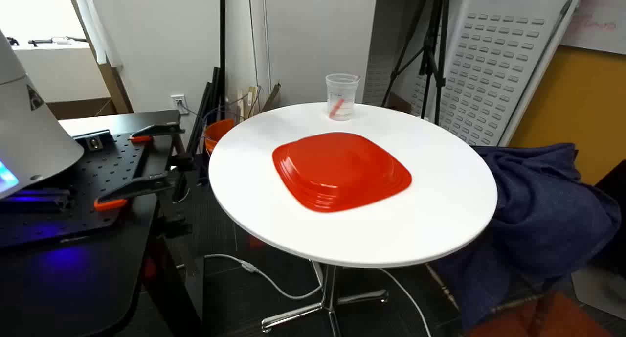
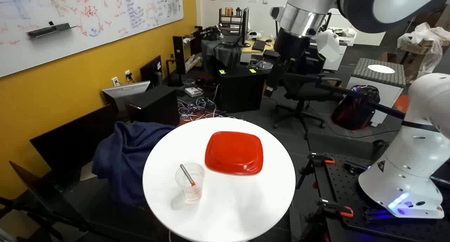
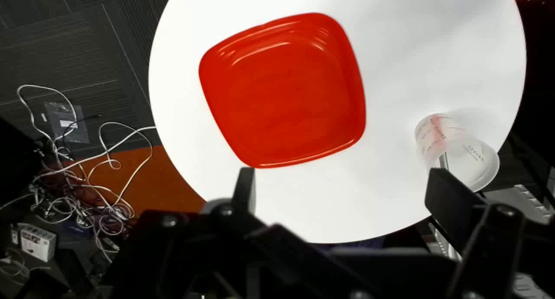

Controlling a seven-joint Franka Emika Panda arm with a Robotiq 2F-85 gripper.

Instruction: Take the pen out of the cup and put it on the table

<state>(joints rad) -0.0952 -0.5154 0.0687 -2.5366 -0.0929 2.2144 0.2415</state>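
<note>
The pen (image 2: 187, 174), with a grey barrel and orange-red ends, leans inside the clear cup (image 2: 200, 175), its top at the rim. The cup stands upright near the edge of the round white table (image 2: 260, 214). In an exterior view the pen's red part (image 1: 336, 108) shows through the cup (image 1: 342, 85) at the table's (image 1: 430, 219) far edge. My gripper (image 3: 341, 173) is open and empty, high above the table; its right finger overlaps the cup (image 3: 475, 160) in the wrist view and hides part of the pen (image 3: 438, 127). It also shows against the dark background in an exterior view (image 2: 294, 85).
A red square plate (image 1: 342, 168) lies on the table beside the cup; it also shows in the wrist view (image 3: 286, 95). A dark workbench (image 1: 73, 273) with clamps carries the robot base. A blue cloth (image 1: 533, 214) hangs beside the table. A black tripod (image 1: 430, 53) stands behind.
</note>
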